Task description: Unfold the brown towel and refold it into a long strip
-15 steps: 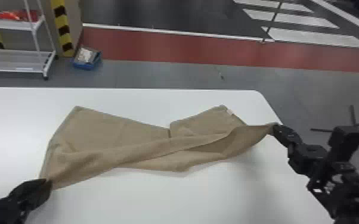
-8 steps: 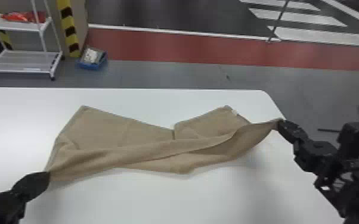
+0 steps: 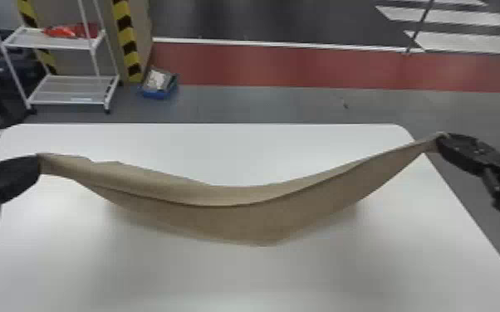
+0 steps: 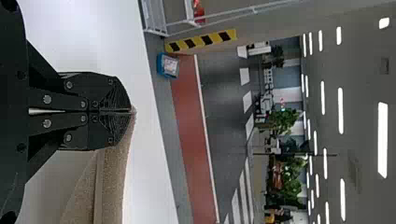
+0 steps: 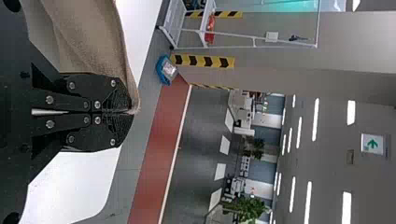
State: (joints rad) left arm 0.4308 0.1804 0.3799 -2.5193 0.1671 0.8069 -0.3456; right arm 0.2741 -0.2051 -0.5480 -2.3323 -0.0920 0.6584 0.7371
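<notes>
We see the left gripper (image 3: pixel 36 164) and right gripper (image 3: pixel 440 143) raised, the brown towel (image 3: pixel 257 222) now sagging between, seemingly airborne.

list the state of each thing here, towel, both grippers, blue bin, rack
brown towel: held up by both ends, sagging in the middle, not laid flat
left gripper: shut on towel
right gripper: shut on towel
blue bin: on floor, pale contents inside
rack: standing, red item on upper shelf

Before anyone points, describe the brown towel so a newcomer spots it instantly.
Find the big white table. Over it, the brown towel sags between the left gripper and the right gripper, an end pinched in each. Its soft brown cloth sets it apart from the black grippers and white table.
</notes>
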